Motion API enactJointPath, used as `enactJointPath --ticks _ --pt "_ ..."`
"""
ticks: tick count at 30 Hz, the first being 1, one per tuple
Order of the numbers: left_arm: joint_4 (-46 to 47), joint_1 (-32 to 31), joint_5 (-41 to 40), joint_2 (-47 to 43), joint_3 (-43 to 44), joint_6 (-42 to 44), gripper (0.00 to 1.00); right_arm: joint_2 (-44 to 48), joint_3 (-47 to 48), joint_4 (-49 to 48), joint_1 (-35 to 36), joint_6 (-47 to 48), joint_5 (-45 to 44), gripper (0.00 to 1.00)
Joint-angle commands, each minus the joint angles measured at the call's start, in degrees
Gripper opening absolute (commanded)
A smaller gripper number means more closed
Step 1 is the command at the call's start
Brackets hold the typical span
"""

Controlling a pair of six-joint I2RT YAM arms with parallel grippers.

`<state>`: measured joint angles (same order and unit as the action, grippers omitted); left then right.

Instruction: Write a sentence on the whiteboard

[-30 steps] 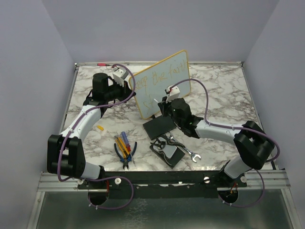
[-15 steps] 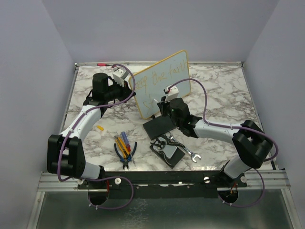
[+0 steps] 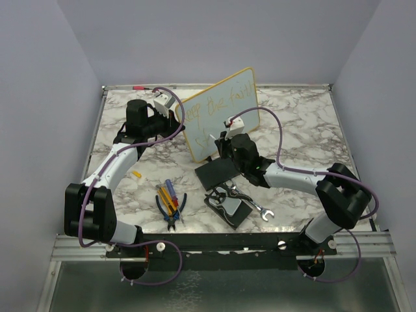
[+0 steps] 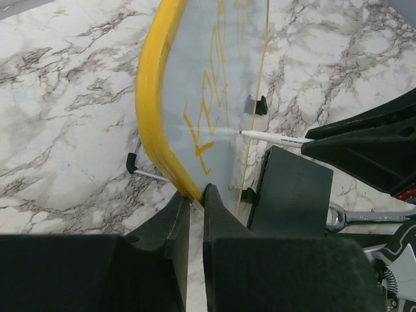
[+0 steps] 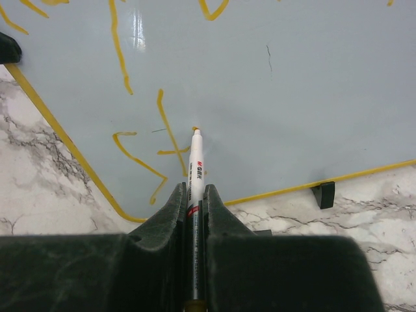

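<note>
Pinching board (image 4: pixel 201 65) edge with left gripper (image 4: pixel 196 195), arm stretched up along table's (image 3: pixel 299 123) left side. Clamping pen (image 5: pixel 194 162) in right gripper (image 5: pixel 194 192), forearm reaching leftward from near-right corner.

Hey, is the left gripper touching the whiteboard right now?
Touching. The left wrist view shows the left gripper with its fingers clamped on the yellow frame of the whiteboard.
</note>
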<state>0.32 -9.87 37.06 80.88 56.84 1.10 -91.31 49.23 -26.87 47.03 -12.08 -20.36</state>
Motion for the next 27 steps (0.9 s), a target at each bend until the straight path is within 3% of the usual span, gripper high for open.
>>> enactJointPath --ticks 1,27 --pt "-7.4 -1.4 1.4 1.1 -1.8 2.2 0.0 -2.3 0.4 0.9 -1.0 -0.8 -1.7 0.01" --pt "-7.4 -1.4 1.4 0.9 -1.9 2.2 0.0 -2.7 -1.1 -0.2 -1.0 -1.8 0.1 0.01"
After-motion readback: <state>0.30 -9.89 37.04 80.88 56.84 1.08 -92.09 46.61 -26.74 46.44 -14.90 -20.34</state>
